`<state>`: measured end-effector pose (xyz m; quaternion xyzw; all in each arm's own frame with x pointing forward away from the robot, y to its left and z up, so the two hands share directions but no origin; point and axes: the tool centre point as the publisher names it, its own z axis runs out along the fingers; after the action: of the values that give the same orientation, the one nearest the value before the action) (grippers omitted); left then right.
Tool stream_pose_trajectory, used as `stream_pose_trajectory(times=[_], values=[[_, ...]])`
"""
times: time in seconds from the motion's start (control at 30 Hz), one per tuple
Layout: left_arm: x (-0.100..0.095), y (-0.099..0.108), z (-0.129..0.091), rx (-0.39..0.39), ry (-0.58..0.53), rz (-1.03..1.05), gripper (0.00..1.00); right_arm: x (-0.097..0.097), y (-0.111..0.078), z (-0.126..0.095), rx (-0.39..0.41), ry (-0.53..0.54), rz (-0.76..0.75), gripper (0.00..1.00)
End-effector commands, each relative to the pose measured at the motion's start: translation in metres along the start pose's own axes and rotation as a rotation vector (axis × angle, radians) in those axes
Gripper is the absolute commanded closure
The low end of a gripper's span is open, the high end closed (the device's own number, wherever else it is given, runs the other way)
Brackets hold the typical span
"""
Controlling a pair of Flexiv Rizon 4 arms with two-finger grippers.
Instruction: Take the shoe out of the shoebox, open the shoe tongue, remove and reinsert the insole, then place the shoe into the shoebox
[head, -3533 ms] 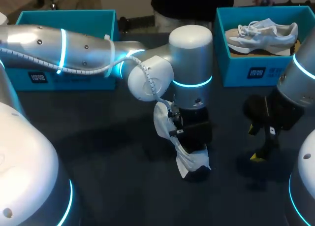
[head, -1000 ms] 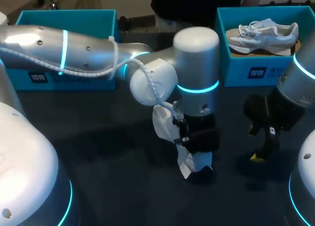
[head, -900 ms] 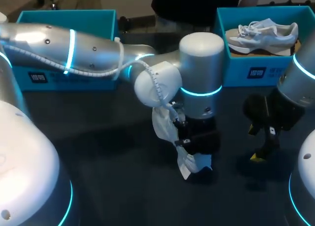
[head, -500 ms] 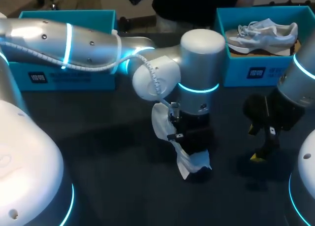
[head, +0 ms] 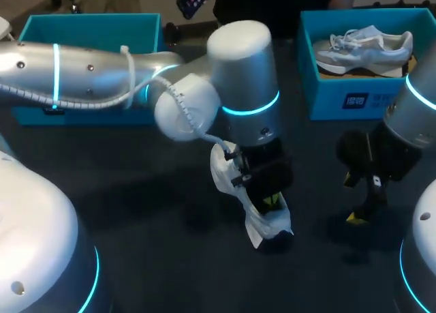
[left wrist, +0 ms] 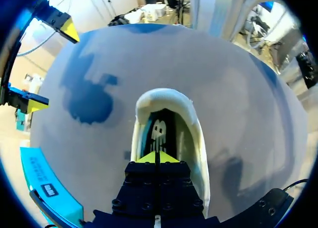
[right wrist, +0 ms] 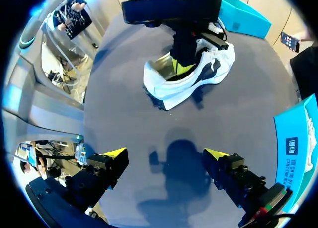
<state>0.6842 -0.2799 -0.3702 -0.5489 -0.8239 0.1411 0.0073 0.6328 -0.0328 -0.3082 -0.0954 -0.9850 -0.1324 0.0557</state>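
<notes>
The left gripper (left wrist: 158, 157), tips pressed together, is sitting inside the opening of the white shoe (left wrist: 198, 138). The right gripper (right wrist: 165, 152) is hanging spread, with that shoe at its twelve o'clock.

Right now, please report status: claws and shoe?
Left claw shut, down in shoe. Right claw open, empty, apart from it. Insole inside shoe.

White shoe (head: 271, 222) upright, well apart from teal shoebox (head: 88, 28)
</notes>
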Motion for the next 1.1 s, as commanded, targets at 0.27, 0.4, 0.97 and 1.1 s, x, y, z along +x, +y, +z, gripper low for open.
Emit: stream_pose_trajectory(times=[0.27, 0.4, 0.97, 1.1], values=[[-0.002, -0.014, 0.027, -0.029, -0.196, -0.062, 1.00, 0.000, 0.000, 0.001, 0.001, -0.001, 0.000, 0.00], [-0.003, -0.012, 0.017, -0.026, -0.213, -0.059, 1.00, 0.000, 0.000, 0.001, 0.001, -0.001, 0.000, 0.00], [-0.016, 0.002, 0.019, -0.072, -0.217, -0.048, 1.00, 0.000, 0.000, 0.001, 0.001, -0.001, 0.000, 0.00], [-0.018, 0.002, 0.037, -0.089, -0.171, -0.029, 1.00, 0.000, 0.000, 0.001, 0.001, -0.001, 0.000, 0.00]])
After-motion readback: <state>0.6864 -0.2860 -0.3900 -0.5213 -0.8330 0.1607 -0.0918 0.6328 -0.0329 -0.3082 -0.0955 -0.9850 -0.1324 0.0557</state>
